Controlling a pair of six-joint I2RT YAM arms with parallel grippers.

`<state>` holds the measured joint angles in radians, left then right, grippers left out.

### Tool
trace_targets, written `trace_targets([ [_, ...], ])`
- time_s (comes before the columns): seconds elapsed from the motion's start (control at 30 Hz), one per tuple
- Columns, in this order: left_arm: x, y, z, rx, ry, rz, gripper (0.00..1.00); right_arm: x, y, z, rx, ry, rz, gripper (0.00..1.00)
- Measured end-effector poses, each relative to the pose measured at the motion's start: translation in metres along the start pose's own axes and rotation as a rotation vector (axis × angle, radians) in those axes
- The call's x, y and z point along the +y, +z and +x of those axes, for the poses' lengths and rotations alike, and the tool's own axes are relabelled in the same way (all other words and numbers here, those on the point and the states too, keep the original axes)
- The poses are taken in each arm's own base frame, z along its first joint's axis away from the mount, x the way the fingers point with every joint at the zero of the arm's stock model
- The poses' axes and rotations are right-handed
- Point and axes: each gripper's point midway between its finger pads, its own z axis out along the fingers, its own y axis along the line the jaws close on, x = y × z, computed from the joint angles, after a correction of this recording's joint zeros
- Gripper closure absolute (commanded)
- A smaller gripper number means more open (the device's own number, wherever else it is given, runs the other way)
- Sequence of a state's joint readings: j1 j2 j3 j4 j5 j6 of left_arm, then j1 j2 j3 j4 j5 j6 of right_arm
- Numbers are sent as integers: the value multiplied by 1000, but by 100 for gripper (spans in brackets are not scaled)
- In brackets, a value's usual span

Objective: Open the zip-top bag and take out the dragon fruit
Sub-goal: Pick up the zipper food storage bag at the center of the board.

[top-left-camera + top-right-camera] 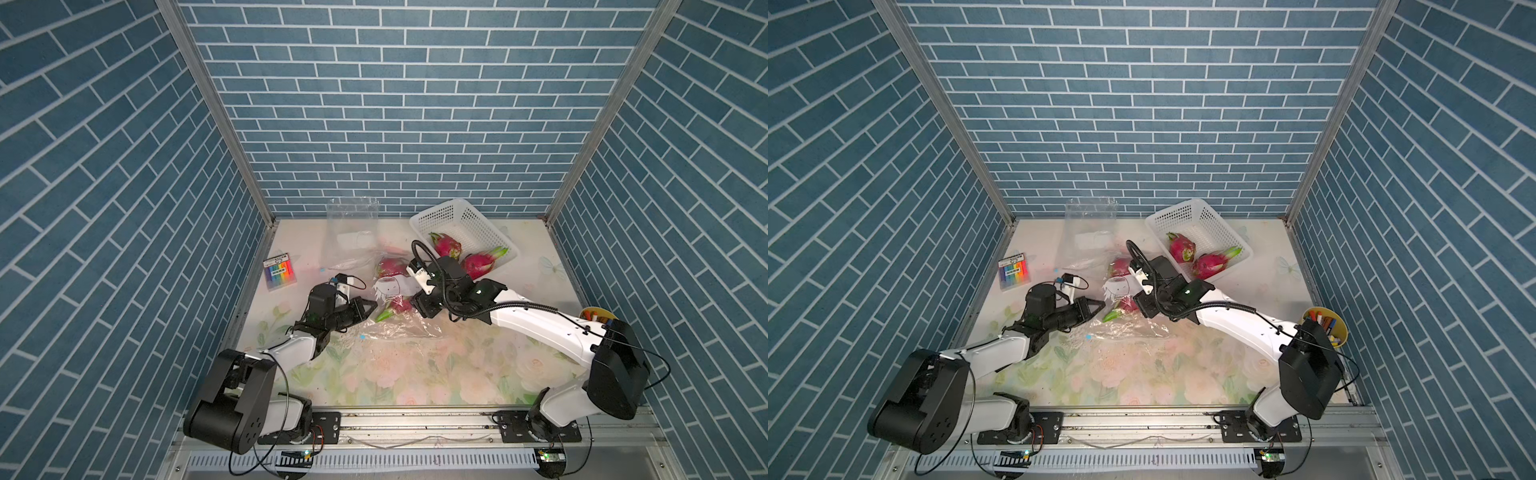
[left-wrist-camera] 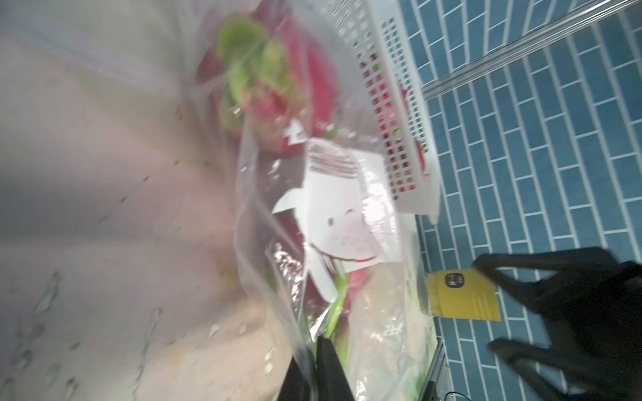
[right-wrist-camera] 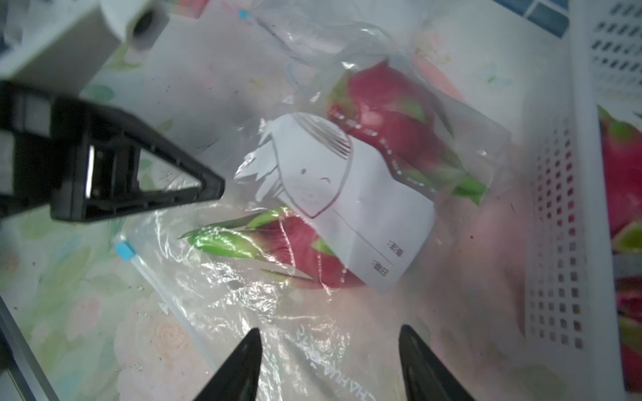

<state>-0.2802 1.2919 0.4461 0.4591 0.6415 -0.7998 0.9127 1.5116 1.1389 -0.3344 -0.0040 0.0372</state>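
Left gripper (image 3: 219, 189) was pictured clamped on the film of the zip-top bag (image 3: 243, 312), with the dragon fruit (image 3: 305, 257) enclosed inside, beside the basket (image 1: 453, 216); right gripper (image 3: 330, 347) was held open above it.

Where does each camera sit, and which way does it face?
Top views, both: high over the front of the table, facing down and toward the back wall; left arm, right arm and left claw show.
Right wrist: on the right arm, facing down onto the zip-top bag with dragon fruit; its open right claw and the left claw show.
Left wrist: on the left arm, facing across the bag toward the basket; its shut claw and the right claw show.
Shared: both wrist views show bag, basket, opposite claw.
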Motion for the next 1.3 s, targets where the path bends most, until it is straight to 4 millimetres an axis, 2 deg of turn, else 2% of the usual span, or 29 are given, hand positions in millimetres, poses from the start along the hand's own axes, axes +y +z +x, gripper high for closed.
trace_targets([
  [0.13,-30,1,-29,-47,-28,58,92,23,2,-3,-29,-163,-35,37],
  [0.27,-40,10,-42,-41,-108,88,92,42,3,-11,-82,-286,-53,36],
  [0.4,-39,19,-42,-13,-192,113,92,55,5,-12,-113,-387,-38,36],
  [0.6,-44,20,-44,-6,-239,133,92,69,12,-8,-134,-466,-28,36],
  [0.77,-47,19,-46,-9,-258,143,91,74,33,-4,-128,-500,14,36],
  [0.87,-48,19,-46,-8,-268,147,91,65,48,0,-112,-511,86,39],
  [1.0,-52,16,-47,-12,-274,159,91,49,63,2,-92,-533,201,57],
  [1.17,-52,14,-45,-15,-275,166,91,39,60,-9,-125,-523,272,77],
  [1.3,-53,14,-46,-19,-271,171,91,39,57,-11,-133,-511,273,98],
])
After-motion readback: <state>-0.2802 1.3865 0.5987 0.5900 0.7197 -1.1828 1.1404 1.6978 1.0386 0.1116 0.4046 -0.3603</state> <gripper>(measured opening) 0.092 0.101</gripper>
